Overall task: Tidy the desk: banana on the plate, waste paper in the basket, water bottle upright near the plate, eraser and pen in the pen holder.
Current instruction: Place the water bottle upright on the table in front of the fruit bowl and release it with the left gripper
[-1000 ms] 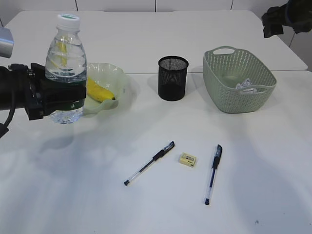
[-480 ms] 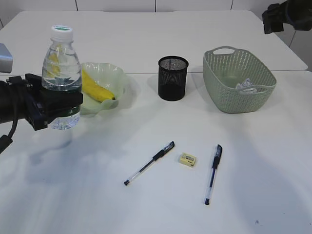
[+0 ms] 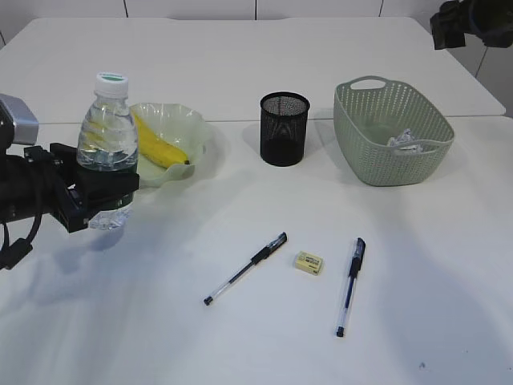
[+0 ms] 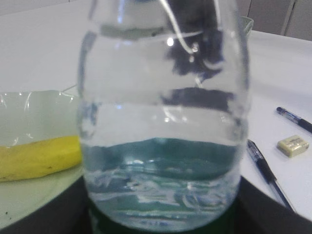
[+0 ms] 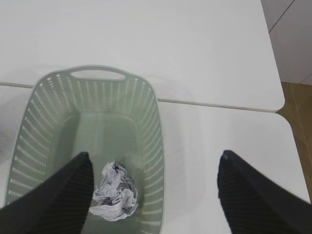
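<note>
My left gripper (image 3: 103, 191) is shut on the clear water bottle (image 3: 107, 148), which is held upright just left of the plate (image 3: 191, 122); its base is still in the air above the table. The bottle (image 4: 163, 112) fills the left wrist view. The banana (image 3: 156, 144) lies on the plate. Waste paper (image 5: 115, 192) sits in the green basket (image 5: 97, 73). High above it, my right gripper (image 5: 155, 170) hangs open and empty. Two pens (image 3: 245, 268) (image 3: 350, 284) and the eraser (image 3: 309, 262) lie on the table in front of the black mesh pen holder (image 3: 284, 128).
The basket (image 3: 393, 132) stands at the back right, with the right arm (image 3: 465, 20) above it at the frame's top corner. A seam between two tabletops runs behind the plate, pen holder and basket.
My left gripper has come down with the bottle, but is still in mid-air left of the plate. The right gripper stays open above the basket.
</note>
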### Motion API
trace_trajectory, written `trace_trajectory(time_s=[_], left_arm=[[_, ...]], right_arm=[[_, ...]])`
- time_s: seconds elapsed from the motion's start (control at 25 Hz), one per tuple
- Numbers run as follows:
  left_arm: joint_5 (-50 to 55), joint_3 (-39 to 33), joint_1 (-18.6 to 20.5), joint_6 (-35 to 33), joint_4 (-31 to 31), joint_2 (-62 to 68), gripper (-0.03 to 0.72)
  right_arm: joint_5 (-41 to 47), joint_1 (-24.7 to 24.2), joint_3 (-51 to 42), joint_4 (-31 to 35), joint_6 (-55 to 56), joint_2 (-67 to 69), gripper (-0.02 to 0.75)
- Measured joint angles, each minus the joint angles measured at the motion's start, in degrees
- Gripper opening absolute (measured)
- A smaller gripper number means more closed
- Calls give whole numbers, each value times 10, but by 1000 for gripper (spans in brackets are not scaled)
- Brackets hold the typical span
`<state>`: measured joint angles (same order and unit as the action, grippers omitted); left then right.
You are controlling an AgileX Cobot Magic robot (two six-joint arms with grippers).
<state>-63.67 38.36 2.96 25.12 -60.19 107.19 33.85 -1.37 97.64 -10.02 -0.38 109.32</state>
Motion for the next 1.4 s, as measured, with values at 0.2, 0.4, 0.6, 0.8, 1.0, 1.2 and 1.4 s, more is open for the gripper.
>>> trace_trajectory(time_s=[0.2, 0.4, 0.6, 0.8, 1.0, 1.2, 1.4], left_arm=[[1, 0, 0, -21, 11, 23, 408], [1, 0, 0, -45, 31, 42, 408], [1, 0, 0, -63, 37, 72, 408], [1, 18, 0, -66, 37, 88, 408], [1, 38, 0, -67, 38, 111, 408], [2, 51, -22, -70, 41, 120, 408], [2, 56, -42, -80, 64, 133, 408]], right_arm=[[-3, 0, 0, -1, 0, 0, 587], [-6, 0, 0, -1, 0, 0, 587], [-14, 0, 0, -1, 0, 0, 587], [-16, 0, 0, -2, 0, 0, 587], [-17, 0, 0, -2, 0, 0, 587], [-19, 0, 0, -2, 0, 0, 587], [-20, 0, 0, -2, 0, 0, 587]])
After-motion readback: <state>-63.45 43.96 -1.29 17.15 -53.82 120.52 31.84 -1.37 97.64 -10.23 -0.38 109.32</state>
